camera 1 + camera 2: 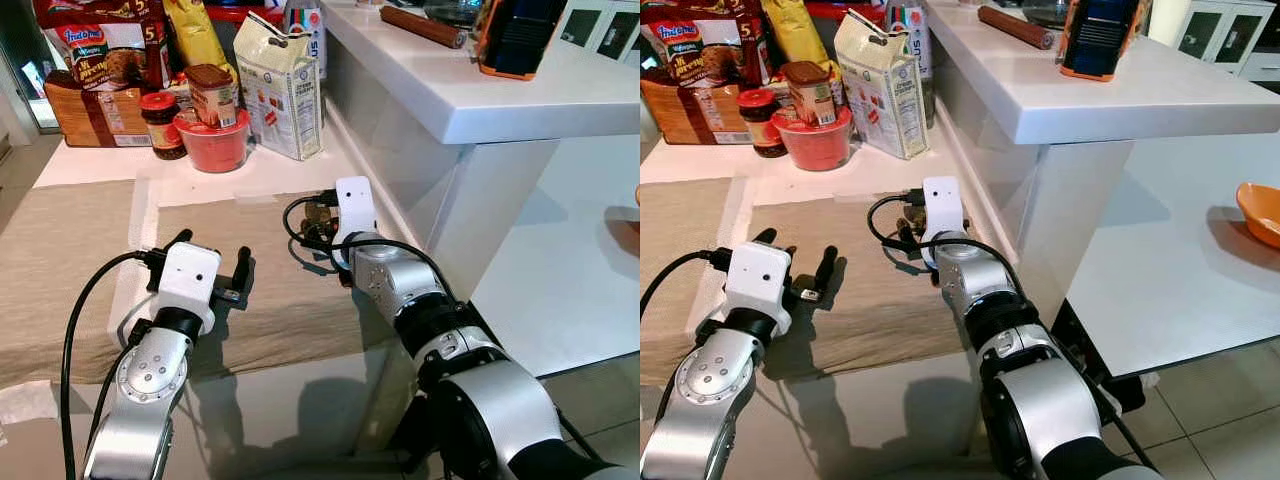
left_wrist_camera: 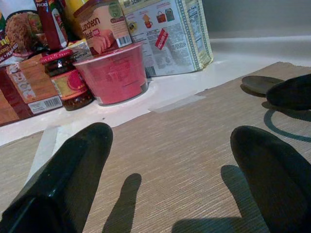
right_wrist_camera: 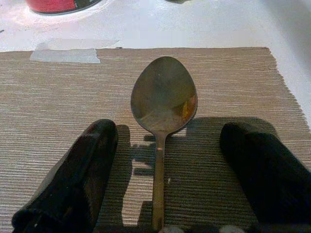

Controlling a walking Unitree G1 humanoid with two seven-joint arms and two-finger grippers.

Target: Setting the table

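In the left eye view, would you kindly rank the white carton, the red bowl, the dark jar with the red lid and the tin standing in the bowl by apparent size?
Largest to smallest:
1. white carton
2. red bowl
3. tin and dark jar: they look about alike, so I would not rank them.

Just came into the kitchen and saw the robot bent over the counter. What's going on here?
The robot is setting a place on a woven placemat. Its right gripper hangs open over the far right part of the mat, fingers on either side of a metal spoon lying flat there, not clamped on it. The left gripper hovers open over the same mat, holding nothing. Behind the mat stand a red bowl, a jar and a carton.
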